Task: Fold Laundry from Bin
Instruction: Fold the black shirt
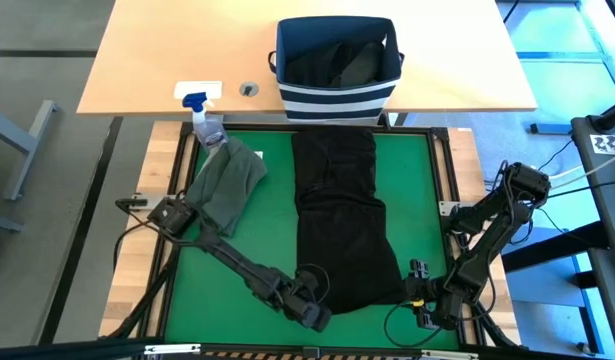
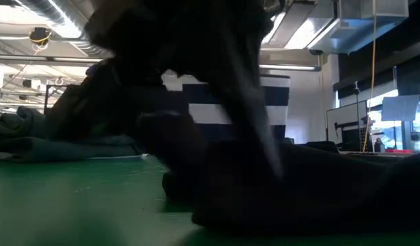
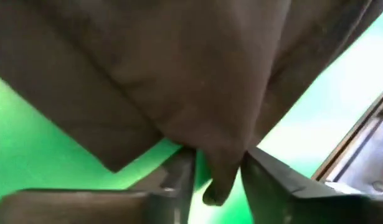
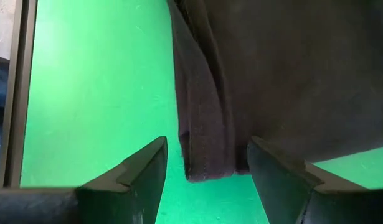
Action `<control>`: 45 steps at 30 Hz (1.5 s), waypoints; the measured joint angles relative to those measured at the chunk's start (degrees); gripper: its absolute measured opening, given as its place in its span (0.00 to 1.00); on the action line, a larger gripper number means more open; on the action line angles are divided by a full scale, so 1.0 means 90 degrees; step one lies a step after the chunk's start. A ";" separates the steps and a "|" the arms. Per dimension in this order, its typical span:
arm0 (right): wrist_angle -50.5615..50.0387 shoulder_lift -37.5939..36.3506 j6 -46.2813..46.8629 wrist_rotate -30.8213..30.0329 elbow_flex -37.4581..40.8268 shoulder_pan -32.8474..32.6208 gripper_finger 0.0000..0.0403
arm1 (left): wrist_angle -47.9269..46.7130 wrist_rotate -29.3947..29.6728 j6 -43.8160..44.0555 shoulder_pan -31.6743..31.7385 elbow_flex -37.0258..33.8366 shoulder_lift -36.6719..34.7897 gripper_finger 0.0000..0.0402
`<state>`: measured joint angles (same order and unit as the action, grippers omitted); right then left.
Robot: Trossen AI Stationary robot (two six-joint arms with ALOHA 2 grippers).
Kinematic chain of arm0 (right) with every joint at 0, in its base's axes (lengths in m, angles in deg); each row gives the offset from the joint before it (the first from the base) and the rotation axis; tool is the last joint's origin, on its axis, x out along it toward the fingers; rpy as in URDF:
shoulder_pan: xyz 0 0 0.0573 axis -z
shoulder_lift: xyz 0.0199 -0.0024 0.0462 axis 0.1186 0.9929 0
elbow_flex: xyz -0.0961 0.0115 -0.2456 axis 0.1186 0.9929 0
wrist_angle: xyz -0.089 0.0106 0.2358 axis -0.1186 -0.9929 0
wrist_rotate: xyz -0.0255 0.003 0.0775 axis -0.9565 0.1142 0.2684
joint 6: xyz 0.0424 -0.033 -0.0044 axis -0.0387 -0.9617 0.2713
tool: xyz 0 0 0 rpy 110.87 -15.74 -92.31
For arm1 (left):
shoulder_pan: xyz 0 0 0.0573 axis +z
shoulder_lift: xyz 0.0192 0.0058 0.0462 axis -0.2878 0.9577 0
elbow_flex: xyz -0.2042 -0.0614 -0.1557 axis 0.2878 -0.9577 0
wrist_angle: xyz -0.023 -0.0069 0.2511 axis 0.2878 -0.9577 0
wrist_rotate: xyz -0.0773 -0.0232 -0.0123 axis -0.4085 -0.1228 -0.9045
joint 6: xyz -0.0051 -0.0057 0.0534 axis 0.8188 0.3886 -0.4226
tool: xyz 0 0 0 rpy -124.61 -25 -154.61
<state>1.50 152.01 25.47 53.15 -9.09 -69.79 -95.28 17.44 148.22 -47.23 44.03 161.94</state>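
Note:
A black garment (image 1: 342, 215) lies spread lengthwise down the middle of the green mat (image 1: 427, 200). My left gripper (image 1: 312, 297) is at its near left corner, closing, with the cloth's corner tip (image 3: 215, 186) between its fingers. My right gripper (image 1: 427, 297) stands open at the near right corner. The hemmed corner (image 4: 207, 165) lies between its fingers with mat showing on both sides. A grey-green garment (image 1: 229, 185) lies bunched on the mat's left. The navy striped bin (image 1: 337, 70) stands beyond the mat's far edge with dark laundry inside. My left gripper comes slanting down from the near side, one finger on each side of the black garment's near left corner (image 3: 223, 163). One finger (image 3: 269, 177) lies against the cloth. A sliver of green shows between the other finger (image 3: 182, 171) and the cloth.
A clear spray bottle with a blue nozzle (image 1: 204, 120) stands at the mat's far left corner, beside the grey-green garment. The mat's raised frame (image 1: 449, 170) runs along its edges. In the low view the dark cloth (image 2: 298, 184) fills the right half of the front, with the bin's stripes (image 2: 264, 102) behind.

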 joint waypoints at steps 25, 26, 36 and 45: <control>0.0061 0.0000 -0.0164 -0.0015 -0.0080 -0.0002 0.55 | -0.2234 0.0689 -0.0760 0.0009 0.0155 -0.0977 0.01; 0.0055 0.0000 -0.0164 -0.0013 -0.0080 -0.0002 0.55 | -0.2201 0.0657 -0.0758 0.0005 0.0148 -0.0937 0.01; 0.0052 0.0000 -0.0166 0.0043 -0.0080 -0.0002 0.55 | -0.2302 -0.0054 -0.1299 0.0034 0.0143 -0.0692 0.17; -0.0463 0.0000 -0.0352 0.0053 -0.0785 -0.0002 0.55 | -0.2336 -0.0442 -0.2559 -0.0005 0.0256 -0.1378 0.37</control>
<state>-2.67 152.01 22.31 53.63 -16.16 -69.81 -116.30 13.47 125.19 -47.28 46.33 149.54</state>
